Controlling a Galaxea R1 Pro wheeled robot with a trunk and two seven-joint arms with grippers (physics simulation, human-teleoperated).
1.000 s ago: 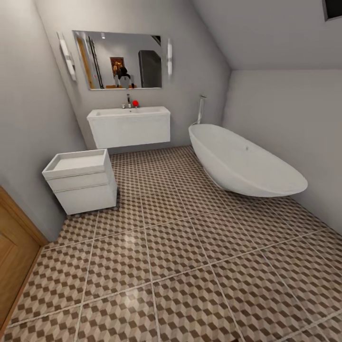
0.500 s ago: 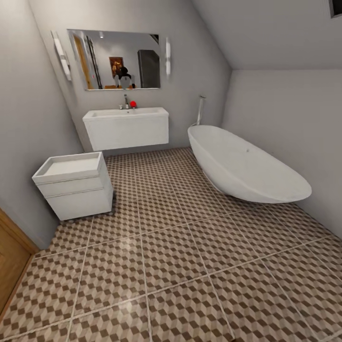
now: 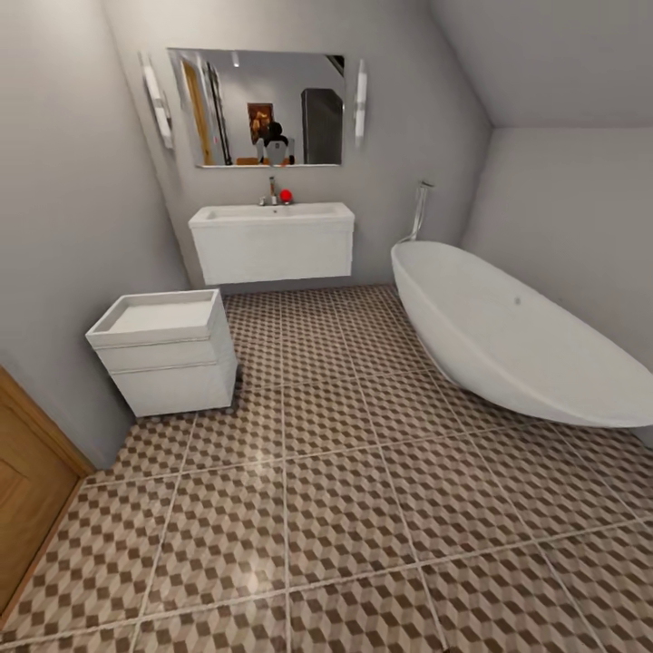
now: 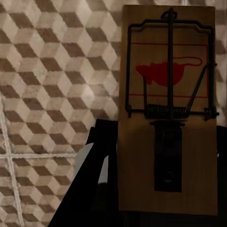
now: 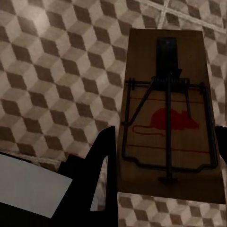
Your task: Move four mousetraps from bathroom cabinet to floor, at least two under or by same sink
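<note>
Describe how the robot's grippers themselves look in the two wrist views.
Little of either shows. The left gripper has black, angular fingers with flat faces and a pale grey panel on the inner side. The right gripper looks alike: black wedge-shaped fingers, with a light grey flat plate beside them. No cables or markings are visible.

You have one mousetrap (image 4: pixel 168 113) clamped in the left gripper (image 4: pixel 156 189), a tan board with a red mouse print and dark wire bar, and a second mousetrap (image 5: pixel 168 123) in the right gripper (image 5: pixel 163 184). Both hang above the bathroom floor (image 3: pixel 345 508); the sink (image 3: pixel 272 238) stands against the far wall.
</note>
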